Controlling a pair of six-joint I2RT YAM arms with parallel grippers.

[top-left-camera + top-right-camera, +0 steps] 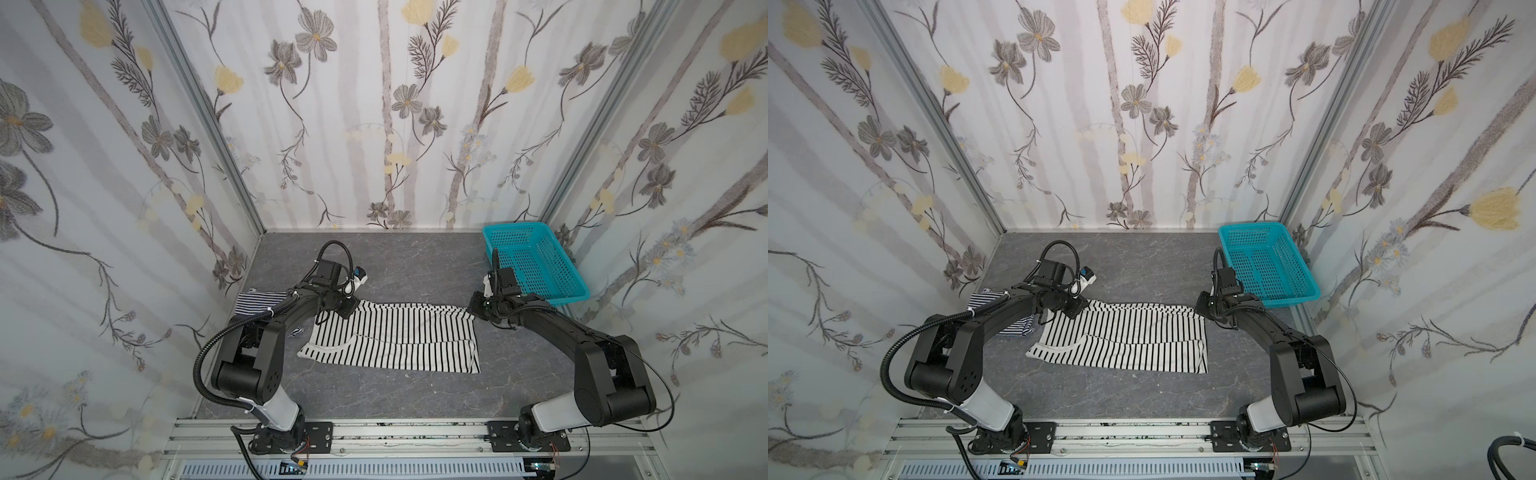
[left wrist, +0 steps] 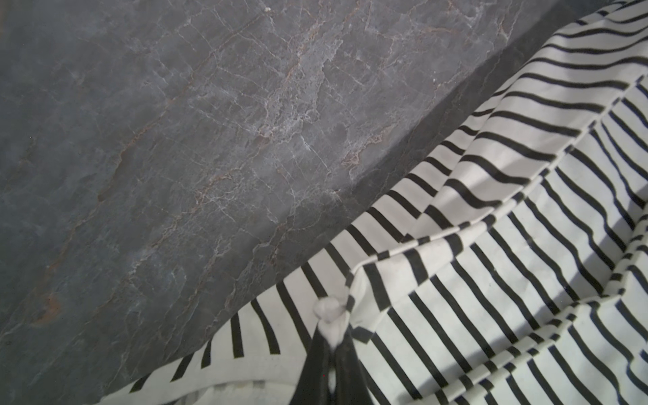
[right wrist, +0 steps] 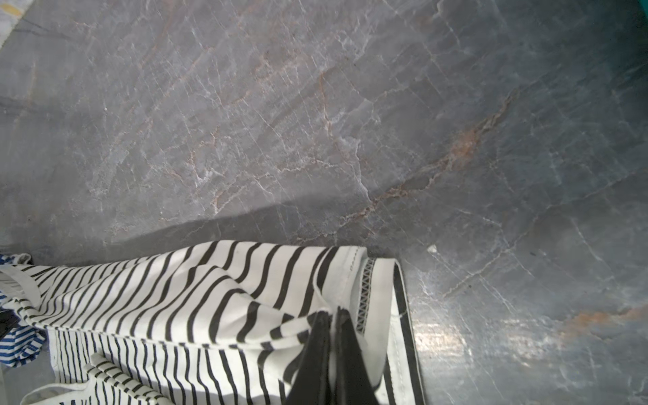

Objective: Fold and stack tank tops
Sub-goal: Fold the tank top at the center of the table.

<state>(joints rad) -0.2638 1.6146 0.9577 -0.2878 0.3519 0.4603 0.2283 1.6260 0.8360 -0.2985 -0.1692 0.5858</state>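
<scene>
Nearest the lens runs the aluminium rail (image 1: 395,436) that carries both arm bases, and beyond it the grey marbled table (image 1: 415,266) holds the clothes. At the table's middle lies the wide-striped tank top (image 1: 399,336), white with black stripes, spread lengthwise from side to side, its neckline and straps toward the left arm and its hem toward the right arm. The left gripper (image 1: 348,308) sits at the far corner of the strap end; in the left wrist view its dark fingers (image 2: 315,368) are pressed together on a small white pinch of that fabric, so it is clamped on the wide-striped tank top (image 2: 491,245). The right gripper (image 1: 474,308) is at the far corner of the hem end; the right wrist view shows it closed (image 3: 335,314) over cloth just beside the stitched hem, gripping the same garment (image 3: 175,298). The top's far edge thus runs between the two grippers, and both wrist views show a shadow on the table along that edge. The navy-striped tank top (image 1: 257,303) lies bunched at the table's left side, partly hidden under the left arm and just beside the strap end of the other; whether they touch cannot be told. A turquoise basket (image 1: 513,241) stands in the far right corner, behind the right gripper.
</scene>
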